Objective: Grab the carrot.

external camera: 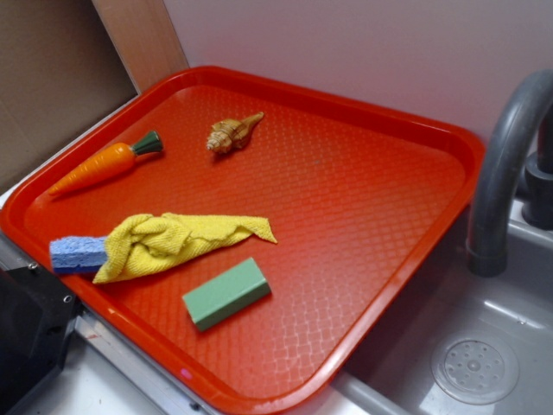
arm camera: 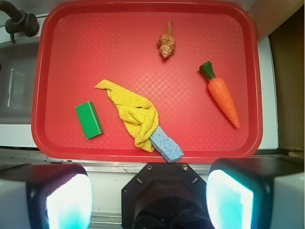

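Nearest my wrist camera, my two fingertip pads [arm camera: 69, 198] fill the bottom corners, spread wide apart with nothing between them; my claw [arm camera: 150, 200] hangs above the near rim of the red tray [arm camera: 143, 28]. Just beyond that rim lies a blue sponge [arm camera: 167, 144], one end tucked under a crumpled yellow cloth [arm camera: 133, 112]. To their left, apart from both, a green block [arm camera: 89, 119] lies flat on the tray. Off to the right rests the carrot [arm camera: 223, 98], orange, its dark green stub pointing away from me and its tip toward the near right corner. A tan seashell [arm camera: 166, 42] sits farther back, near the middle, well apart from the carrot. In the exterior view a grey faucet [external camera: 505, 164] curves over a sink [external camera: 467, 363] beside the tray.
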`<state>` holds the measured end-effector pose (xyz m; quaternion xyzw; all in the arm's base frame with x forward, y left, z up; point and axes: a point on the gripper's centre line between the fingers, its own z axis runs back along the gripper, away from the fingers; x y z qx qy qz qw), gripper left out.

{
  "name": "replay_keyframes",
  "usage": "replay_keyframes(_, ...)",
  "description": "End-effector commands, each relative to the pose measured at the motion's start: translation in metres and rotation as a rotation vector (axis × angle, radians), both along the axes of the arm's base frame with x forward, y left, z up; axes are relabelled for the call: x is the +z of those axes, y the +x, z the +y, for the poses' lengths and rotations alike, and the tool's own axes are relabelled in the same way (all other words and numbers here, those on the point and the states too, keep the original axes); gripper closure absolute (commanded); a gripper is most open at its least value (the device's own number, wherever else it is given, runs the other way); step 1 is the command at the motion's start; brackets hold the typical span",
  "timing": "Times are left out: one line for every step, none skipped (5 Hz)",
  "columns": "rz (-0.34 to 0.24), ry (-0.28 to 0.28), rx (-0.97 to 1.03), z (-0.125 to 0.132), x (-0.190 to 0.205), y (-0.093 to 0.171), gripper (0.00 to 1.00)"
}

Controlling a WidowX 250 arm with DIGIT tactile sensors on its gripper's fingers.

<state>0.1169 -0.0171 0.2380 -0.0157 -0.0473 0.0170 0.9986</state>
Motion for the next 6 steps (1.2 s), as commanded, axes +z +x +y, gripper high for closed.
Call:
replay_keyframes(0.000,0.000,0.000,0.000,0.000,0.000,0.00)
replay_keyframes(0.009,-0.001,-0.005,0.009,0.001,0.009,0.00)
replay_keyframes(0.009,-0.001,-0.005,0.009,0.001,0.009,0.00)
replay_keyframes(0.009,-0.001,-0.005,0.009,0.001,0.009,0.00)
replay_keyframes(0.009,-0.001,-0.005,0.009,0.001,0.009,0.00)
replay_keyframes(0.017,-0.055,-0.086,0.046,-0.012,0.031,0.00)
